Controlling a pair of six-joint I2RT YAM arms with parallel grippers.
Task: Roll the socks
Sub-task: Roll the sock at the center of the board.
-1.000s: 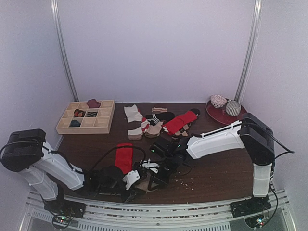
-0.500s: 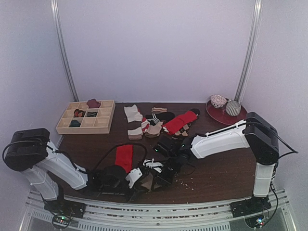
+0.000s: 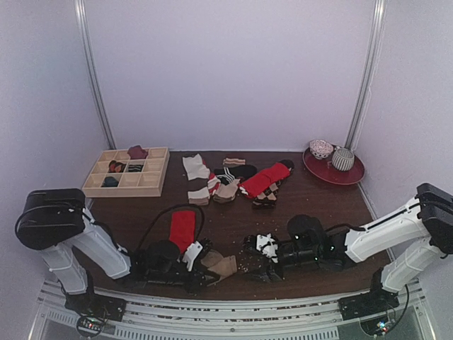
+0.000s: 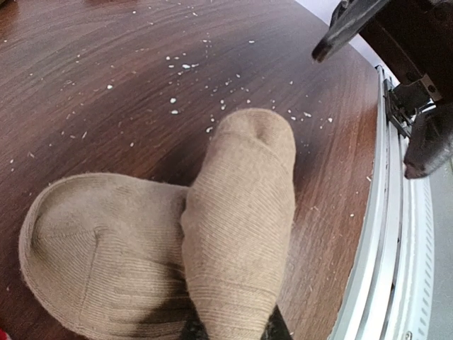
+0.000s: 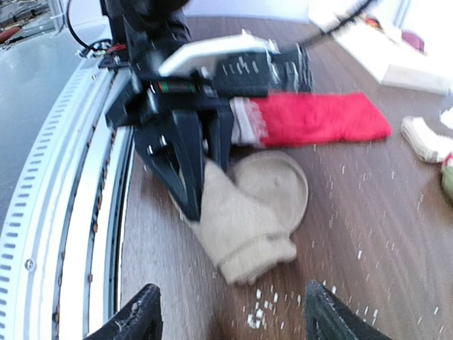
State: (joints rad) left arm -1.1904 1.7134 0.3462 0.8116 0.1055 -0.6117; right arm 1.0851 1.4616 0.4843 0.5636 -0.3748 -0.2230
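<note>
At 6 o'clock, the left end effector (image 3: 200, 261) pinches the tan sock (image 3: 222, 265). The right end effector (image 5: 230, 319) gapes empty.

On the brown wooden desk (image 3: 318, 205), the tan-brown fabric sock (image 3: 221, 265) lies just right of the left tool (image 3: 202, 263), with the red fabric sock (image 3: 182, 230) behind it, leftward.

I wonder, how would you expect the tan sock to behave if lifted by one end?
Probably floppy: the tan sock is soft ribbed knit, folded over itself, so its free end would likely droop. It looks light, and the fabric should grip rather than slip in the left gripper pinching it.
</note>
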